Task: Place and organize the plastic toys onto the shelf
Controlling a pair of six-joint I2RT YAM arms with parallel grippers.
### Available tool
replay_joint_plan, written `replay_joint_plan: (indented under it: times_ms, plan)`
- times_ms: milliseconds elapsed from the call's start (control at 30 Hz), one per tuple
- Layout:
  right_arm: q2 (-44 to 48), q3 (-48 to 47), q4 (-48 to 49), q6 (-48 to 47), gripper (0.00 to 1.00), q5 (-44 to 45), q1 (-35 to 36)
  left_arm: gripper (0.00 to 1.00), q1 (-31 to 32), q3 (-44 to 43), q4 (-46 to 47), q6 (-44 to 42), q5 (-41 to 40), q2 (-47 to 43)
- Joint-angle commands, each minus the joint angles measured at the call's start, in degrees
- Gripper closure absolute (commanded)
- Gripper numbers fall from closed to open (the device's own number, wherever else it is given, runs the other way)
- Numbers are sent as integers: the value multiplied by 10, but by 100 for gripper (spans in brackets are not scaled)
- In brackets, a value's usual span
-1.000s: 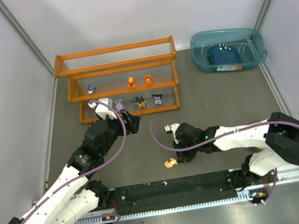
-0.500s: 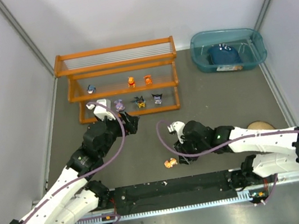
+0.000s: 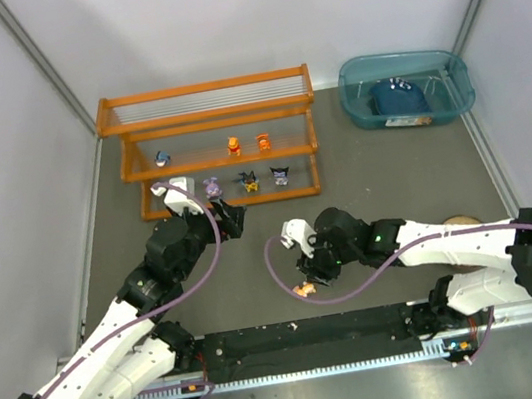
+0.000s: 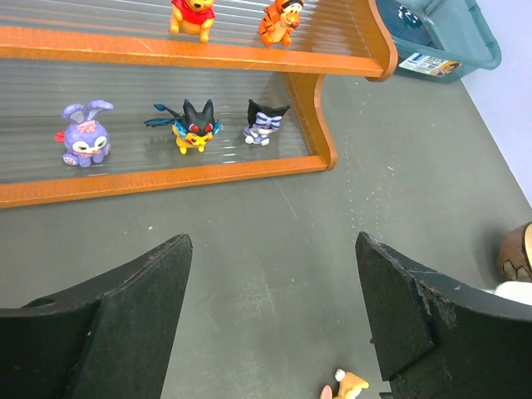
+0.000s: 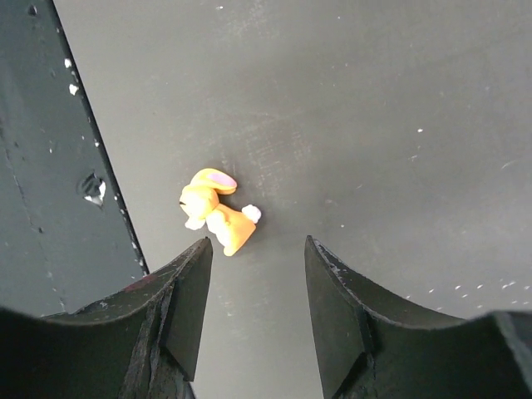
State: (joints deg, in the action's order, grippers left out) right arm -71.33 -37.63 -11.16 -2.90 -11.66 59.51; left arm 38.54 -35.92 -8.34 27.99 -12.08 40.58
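**Right end effector poised over the last loose toy, nothing gripped**

The right end effector (image 5: 257, 243) stands part open and empty, pointed down at the counter (image 3: 385, 181) in the lower centre of the overhead view. The orange rabbit toy (image 5: 218, 212) lies on its side on the counter just past the fingertips. It touches neither finger (image 5: 187, 291). In the right wrist view it sits left of the gap's centre line, closer to the left-hand finger. Its long axis runs on a diagonal, ears at upper left and body at lower right, so it lies skewed to the line of closing.

Judgement: the grasp needs a short advance and a slight shift toward frame left. Otherwise the left-hand finger may land on the toy or push it aside. The right arm is by far the nearer one.

The left end effector (image 4: 273, 249) stands wide and empty, left of centre in the overhead view, well apart from the rabbit and facing the shelf (image 3: 207, 115).

The lower tier holds a purple rabbit (image 4: 86, 137), a black-and-yellow figure (image 4: 194, 126) and a black-and-white figure (image 4: 266, 123). The middle tier holds a yellow bear (image 4: 193, 15), a tiger (image 4: 278, 21) and, further left, a blue figure (image 3: 163, 158). The top tier is bare.

A teal bin (image 3: 462, 92) stands at upper right.
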Motion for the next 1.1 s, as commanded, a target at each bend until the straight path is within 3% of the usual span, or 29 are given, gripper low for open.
replay_joint_plan:
  times_ms: [0, 500, 1067]
  plan:
    - [9, -19, 11, -108, 51, -24, 7, 14, -2, 2, 5, -1, -13, -10]
    - [-57, -29, 1, -200, 50, -125, 9, 14, -1, 6, 10, -1, -17, -4]
    - [-102, -32, 21, -203, 58, -101, 14, 13, -1, 2, 10, -5, -24, 3]
